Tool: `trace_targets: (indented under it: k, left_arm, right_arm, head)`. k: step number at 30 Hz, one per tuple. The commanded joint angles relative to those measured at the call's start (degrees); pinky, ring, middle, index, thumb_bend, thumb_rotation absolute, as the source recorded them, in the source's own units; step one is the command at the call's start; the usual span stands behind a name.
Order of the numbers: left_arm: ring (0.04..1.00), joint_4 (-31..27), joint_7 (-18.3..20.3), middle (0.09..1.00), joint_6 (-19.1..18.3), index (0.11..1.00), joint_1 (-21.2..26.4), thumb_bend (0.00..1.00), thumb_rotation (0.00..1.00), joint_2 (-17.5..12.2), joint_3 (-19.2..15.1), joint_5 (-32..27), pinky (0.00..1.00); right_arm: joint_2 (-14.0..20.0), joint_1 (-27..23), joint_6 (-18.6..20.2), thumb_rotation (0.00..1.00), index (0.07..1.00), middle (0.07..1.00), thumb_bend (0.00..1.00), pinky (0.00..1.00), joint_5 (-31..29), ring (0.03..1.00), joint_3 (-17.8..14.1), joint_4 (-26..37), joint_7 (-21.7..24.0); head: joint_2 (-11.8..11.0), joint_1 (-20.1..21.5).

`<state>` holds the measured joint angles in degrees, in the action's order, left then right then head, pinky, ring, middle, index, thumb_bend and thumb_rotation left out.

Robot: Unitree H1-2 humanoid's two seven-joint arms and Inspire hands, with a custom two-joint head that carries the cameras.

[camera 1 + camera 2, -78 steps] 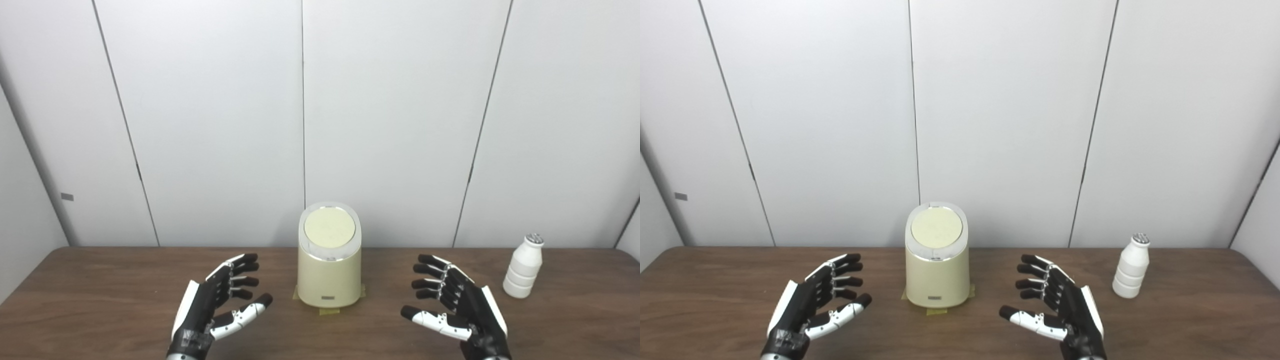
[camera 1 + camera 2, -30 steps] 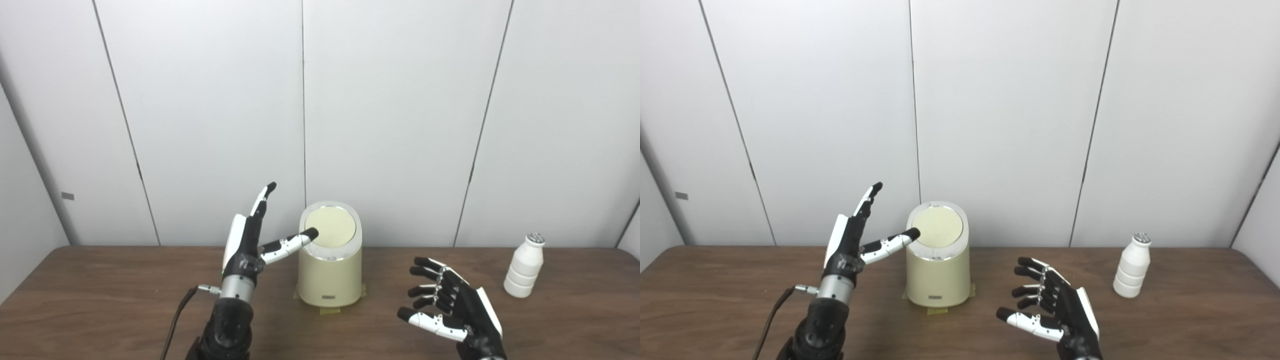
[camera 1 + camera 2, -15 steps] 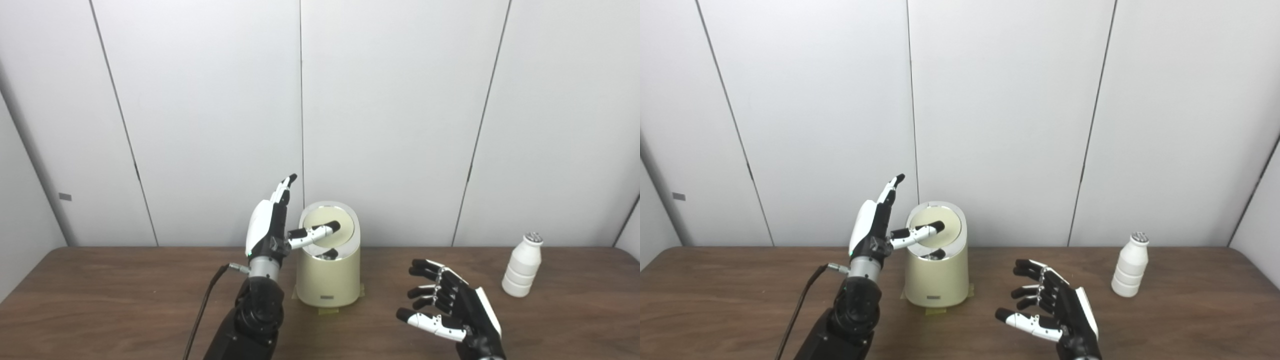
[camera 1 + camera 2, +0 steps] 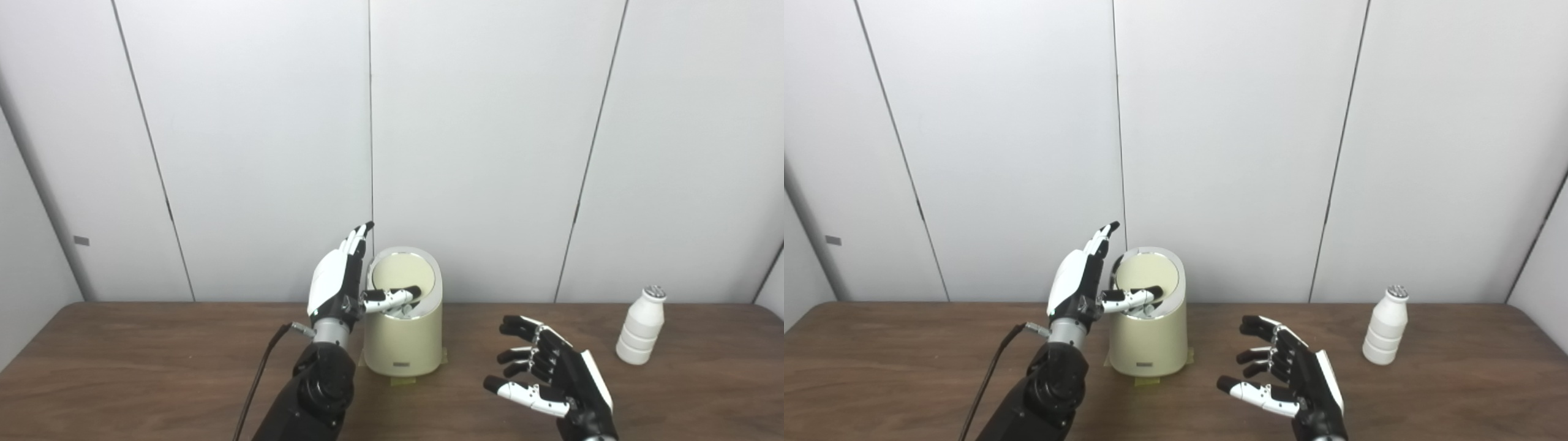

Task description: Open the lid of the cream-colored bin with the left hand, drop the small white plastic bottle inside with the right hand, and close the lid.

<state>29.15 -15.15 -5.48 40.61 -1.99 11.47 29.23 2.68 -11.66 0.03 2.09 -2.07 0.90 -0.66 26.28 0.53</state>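
The cream-colored bin [image 4: 403,343] stands at the middle of the table, its round lid [image 4: 401,272] shut with a shiny rim. My left hand [image 4: 338,283] is raised against the bin's left side, fingers pointing up and apart, holding nothing. Its thumb [image 4: 392,297] lies across the front edge of the lid, touching it. The small white plastic bottle [image 4: 640,326] stands upright far to the right. My right hand [image 4: 551,376] hovers open, palm facing left, low over the table between the bin and the bottle.
The bin sits on strips of yellowish tape [image 4: 403,381]. A black cable [image 4: 260,373] runs along my left forearm. The brown table [image 4: 122,367] ends at a white panelled wall [image 4: 490,153] just behind the bin.
My left hand rose from the table, swung right to the bin and brought its thumb down onto the front edge of the lid. The right hand drifted slightly to the left.
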Motion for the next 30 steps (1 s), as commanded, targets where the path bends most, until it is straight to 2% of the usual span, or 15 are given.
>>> trace_targets:
  k: [1,3,6,12,22,30]
  left_arm:
    - [1.0,-2.0,0.6,1.0,-1.5,1.0,3.3,0.79,0.01,-0.8,0.6,1.6,0.87]
    - [1.0,-2.9,1.9,1.0,-2.8,1.0,3.0,0.79,0.0,-1.2,1.2,1.7,0.85]
    - [1.0,-3.6,2.7,1.0,-4.0,1.0,2.7,0.79,0.0,-2.4,2.9,3.4,0.88]
    - [1.0,-2.7,-1.3,0.985,-4.3,1.0,2.0,0.82,0.0,-3.9,6.9,10.2,0.83]
    - [1.0,-2.6,0.0,0.99,-6.1,1.0,1.1,0.73,0.0,-4.8,8.2,12.0,0.88]
    - [0.99,-1.1,-0.6,0.977,-6.4,0.992,0.9,0.74,0.0,-5.1,8.4,12.8,0.86]
  right_arm:
    - [-0.1,-2.2,-1.2,0.1,0.717,0.737,0.75,0.45,-0.3,0.556,0.0,2.4,-0.2]
    - [-0.2,-2.2,-0.9,0.1,0.716,0.736,0.75,0.46,-0.1,0.556,0.0,2.6,-0.4]
    - [-0.2,-2.1,-0.5,0.11,0.715,0.732,0.76,0.46,0.2,0.559,0.0,3.0,-0.5]
    - [-0.4,-2.1,-0.3,0.1,0.716,0.729,0.76,0.46,-0.2,0.557,-0.1,3.2,-0.6]
    - [-0.5,-2.0,0.7,0.1,0.721,0.733,0.76,0.46,0.2,0.555,0.0,3.9,-0.8]
    - [-0.5,-2.0,0.8,0.09,0.717,0.732,0.75,0.45,0.2,0.557,0.0,3.9,-0.8]
  head:
    - [0.2,0.1]
    - [0.2,0.1]
    - [0.5,0.0]
    - [0.8,0.0]
    - [1.2,-0.1]
    - [1.3,0.0]
